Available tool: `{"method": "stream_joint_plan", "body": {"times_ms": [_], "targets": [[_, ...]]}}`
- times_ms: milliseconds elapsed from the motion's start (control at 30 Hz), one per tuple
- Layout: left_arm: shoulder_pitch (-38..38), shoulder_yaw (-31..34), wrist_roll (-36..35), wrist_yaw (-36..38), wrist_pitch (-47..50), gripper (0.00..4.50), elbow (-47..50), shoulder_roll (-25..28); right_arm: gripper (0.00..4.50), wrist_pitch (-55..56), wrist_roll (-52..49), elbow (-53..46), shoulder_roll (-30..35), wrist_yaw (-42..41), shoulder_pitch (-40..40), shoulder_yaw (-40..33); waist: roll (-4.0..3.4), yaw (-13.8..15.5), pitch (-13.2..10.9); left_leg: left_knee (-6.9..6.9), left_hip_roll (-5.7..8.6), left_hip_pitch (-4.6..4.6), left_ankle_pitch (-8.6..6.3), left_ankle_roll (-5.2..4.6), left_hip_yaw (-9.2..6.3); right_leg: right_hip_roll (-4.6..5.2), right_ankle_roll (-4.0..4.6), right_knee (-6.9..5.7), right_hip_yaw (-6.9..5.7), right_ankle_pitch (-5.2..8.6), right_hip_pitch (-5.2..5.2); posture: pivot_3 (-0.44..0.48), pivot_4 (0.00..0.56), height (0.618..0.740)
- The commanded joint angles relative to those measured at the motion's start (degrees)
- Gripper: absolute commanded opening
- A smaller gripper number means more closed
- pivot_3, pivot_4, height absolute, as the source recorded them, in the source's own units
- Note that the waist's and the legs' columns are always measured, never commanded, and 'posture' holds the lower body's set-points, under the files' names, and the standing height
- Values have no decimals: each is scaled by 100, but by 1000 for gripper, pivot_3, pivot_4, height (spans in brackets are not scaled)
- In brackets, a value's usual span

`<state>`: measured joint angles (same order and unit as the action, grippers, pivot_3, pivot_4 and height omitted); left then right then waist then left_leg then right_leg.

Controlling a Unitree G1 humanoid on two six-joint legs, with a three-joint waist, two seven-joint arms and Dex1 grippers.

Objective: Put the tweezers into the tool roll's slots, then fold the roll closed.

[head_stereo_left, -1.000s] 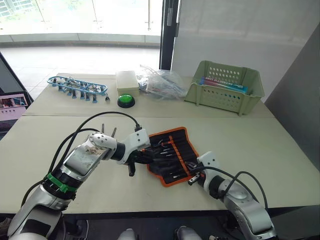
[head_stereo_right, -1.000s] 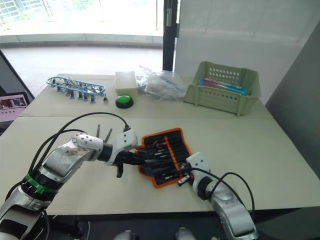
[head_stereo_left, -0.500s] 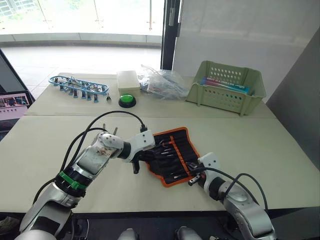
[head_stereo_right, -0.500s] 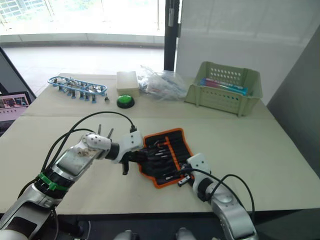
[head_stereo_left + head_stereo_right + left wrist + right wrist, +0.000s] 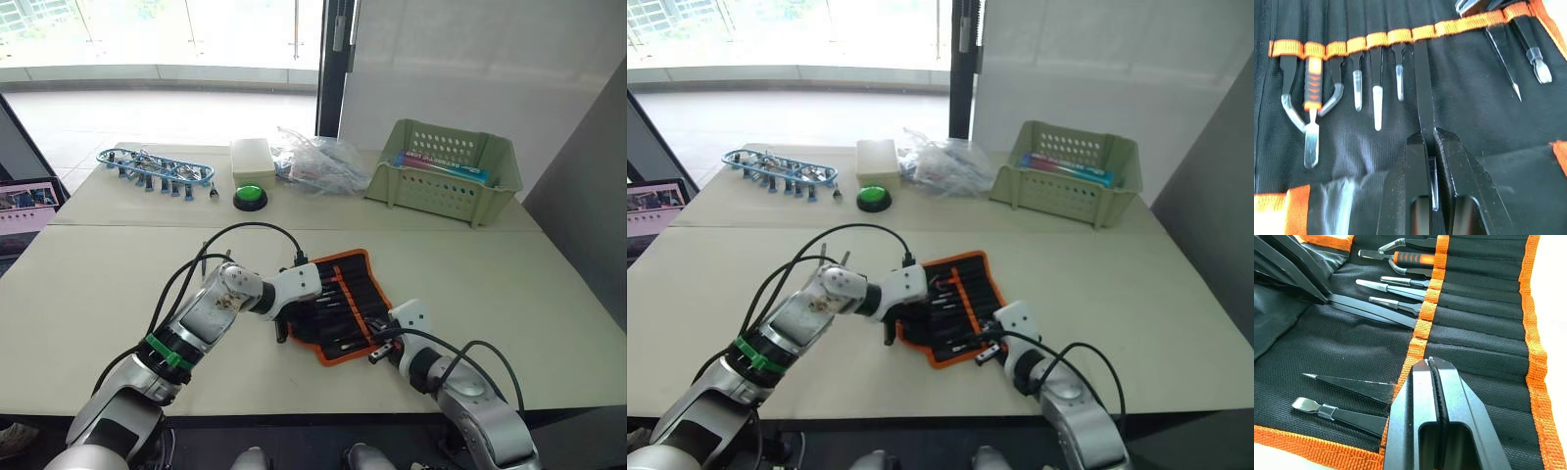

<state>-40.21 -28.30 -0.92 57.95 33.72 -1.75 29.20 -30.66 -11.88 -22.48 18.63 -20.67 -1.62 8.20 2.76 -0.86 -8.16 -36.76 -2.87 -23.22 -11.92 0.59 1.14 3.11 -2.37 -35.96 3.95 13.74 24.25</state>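
Observation:
The tool roll [image 5: 361, 271] lies open on the near table, black with orange edging and an orange inner stripe [image 5: 1376, 38]. My left gripper [image 5: 1428, 138] is over the roll's left half and is shut on one slim black tweezers [image 5: 1421, 93], whose far end sits at the stripe, in line with a slot. Several other tweezers and small tools [image 5: 1377, 100] are tucked into the slots [image 5: 1474, 323]. My right gripper [image 5: 1429, 363] is shut, its tips resting on the orange stripe at the roll's near right corner [image 5: 376, 345], with nothing visible between the fingers.
A green plastic basket [image 5: 446, 171] stands at the back right. A clear plastic bag [image 5: 318, 162], a cream box [image 5: 251, 157], a green button [image 5: 250, 196] and a blue rack of clips [image 5: 155, 168] line the far table. A screen [image 5: 24, 201] sits off the left edge.
My left gripper has moved right, from the roll's left edge to over its pockets. The right gripper has stayed put. The camera shifted slightly.

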Motion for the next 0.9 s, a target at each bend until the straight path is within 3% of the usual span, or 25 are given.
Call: {"method": "stream_joint_plan", "body": {"times_ms": [33,300,567,767,900], "targets": [[-183,-10,78,-137,-127,41,8,-308,0,-320,9,106,-5,-30,-197,162,0,2,0,0,0,0,0,0,0,0,0,0,0,0,0,0,150,738],[-346,-21,286,-438,-353,41,-625,-1085,0,-329,7,107,-31,-35,-161,197,0,-1,0,-2,3,0,0,0,-3,0,-2,-3,0,-1,-2,0,150,738],[-326,166,358,-542,-656,41,-1125,-1295,0,-368,-3,52,-11,-63,-187,189,-1,3,1,-7,4,3,0,-1,-5,0,-2,-5,0,-1,-8,0,150,738],[-203,717,-40,-431,-463,1979,-533,-1125,0,-383,7,31,-13,-49,-207,184,-2,-24,1,-10,3,3,1,-1,-8,-2,-2,-10,0,-1,-5,0,150,738],[48,1435,-567,-306,139,3341,421,-615,0,-359,7,10,0,-49,-235,174,-4,-55,1,-7,0,2,0,-1,-15,-7,1,-16,0,-2,-3,0,150,738]]}}
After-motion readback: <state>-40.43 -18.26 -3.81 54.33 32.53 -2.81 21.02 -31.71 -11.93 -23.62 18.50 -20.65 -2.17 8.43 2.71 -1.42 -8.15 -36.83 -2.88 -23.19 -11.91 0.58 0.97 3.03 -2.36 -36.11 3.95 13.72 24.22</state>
